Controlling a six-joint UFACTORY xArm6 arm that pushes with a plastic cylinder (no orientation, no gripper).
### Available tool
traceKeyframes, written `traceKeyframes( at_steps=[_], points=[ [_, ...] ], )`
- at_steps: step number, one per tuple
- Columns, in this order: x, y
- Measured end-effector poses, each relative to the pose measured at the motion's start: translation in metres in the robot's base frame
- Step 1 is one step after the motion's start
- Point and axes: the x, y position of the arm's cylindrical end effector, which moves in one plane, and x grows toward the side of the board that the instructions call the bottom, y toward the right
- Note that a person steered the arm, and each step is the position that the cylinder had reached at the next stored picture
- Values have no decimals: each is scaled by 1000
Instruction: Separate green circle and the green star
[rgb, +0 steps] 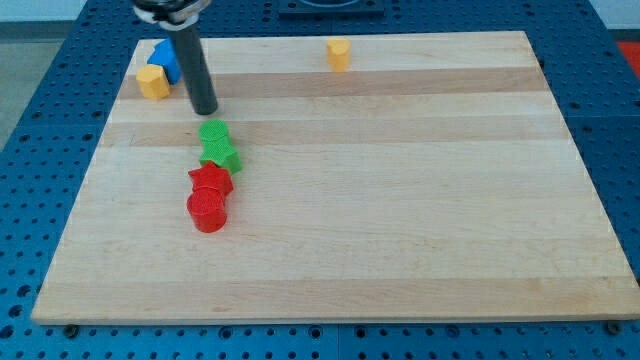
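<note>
Since the greens sit touching: separation not yet done, judged from how they lie
green circle (212, 133): just below my tip (204, 111), a hair toward the view's right; small gap, no contact visible
green star (222, 156): next past the circle going away from the tip, pressed against the circle's lower edge
pair layout: stacked in a short line running from the tip toward the view's bottom
red star (211, 181): beyond the green star, touching it
red circle (207, 211): farthest from the tip in that line, touching the red star
tool: plain dark rod, nothing to spread or pinch; tip down on the bench (400, 200), free of all blocks
step in hand: lining up behind the circle, my guess
next move calls for: a sideways shove on the circle alone, across the line; pushing straight down the line would likely drive all four blocks together
risk: circle may drag the star along at the contact
yellow block (152, 82): up-left of the tip, near the bench corner
blue block (165, 59): behind the yellow one, partly hidden by the rod, shape unclear
second yellow block (339, 54): well to the tip's right, near the top edge, out of play
</note>
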Motion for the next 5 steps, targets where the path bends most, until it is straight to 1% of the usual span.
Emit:
traceKeyframes(
  at_steps=[1,2,3,5],
  points=[
    [25,-19],
    [50,-11],
    [67,22],
    [71,91]
  ],
)
